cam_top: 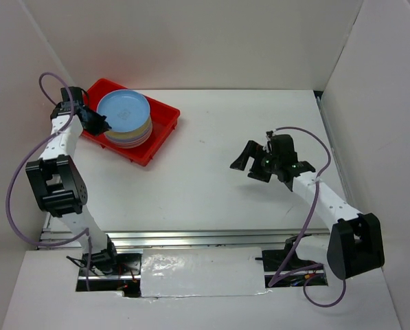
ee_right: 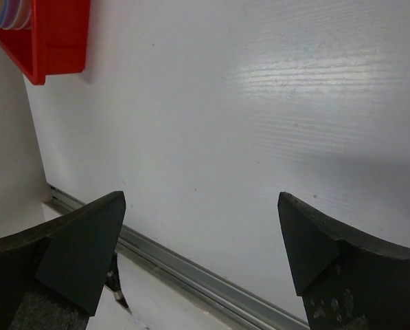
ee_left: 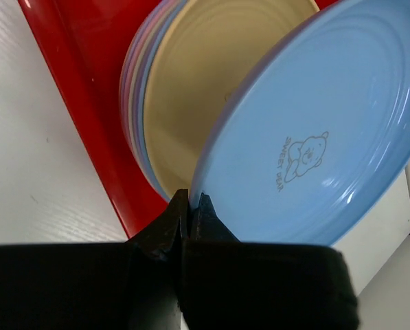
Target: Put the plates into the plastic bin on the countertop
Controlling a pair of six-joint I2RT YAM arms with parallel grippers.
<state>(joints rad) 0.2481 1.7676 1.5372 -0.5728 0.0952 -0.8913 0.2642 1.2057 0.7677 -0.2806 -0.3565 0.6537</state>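
Note:
The red plastic bin (cam_top: 162,130) stands at the back left of the white countertop (cam_top: 211,192). A stack of pastel plates (cam_top: 130,139) lies in it, a cream plate (ee_left: 211,82) on top in the left wrist view. My left gripper (cam_top: 103,124) is shut on the rim of a blue plate (cam_top: 123,110) and holds it tilted just above the stack; it also shows in the left wrist view (ee_left: 321,124), as does the gripper (ee_left: 189,201). My right gripper (cam_top: 251,163) is open and empty over the middle right of the countertop; it also shows in the right wrist view (ee_right: 201,206).
White walls enclose the countertop at the back and both sides. A metal rail (cam_top: 198,237) runs along the front edge. The bin's corner (ee_right: 53,41) shows at the top left of the right wrist view.

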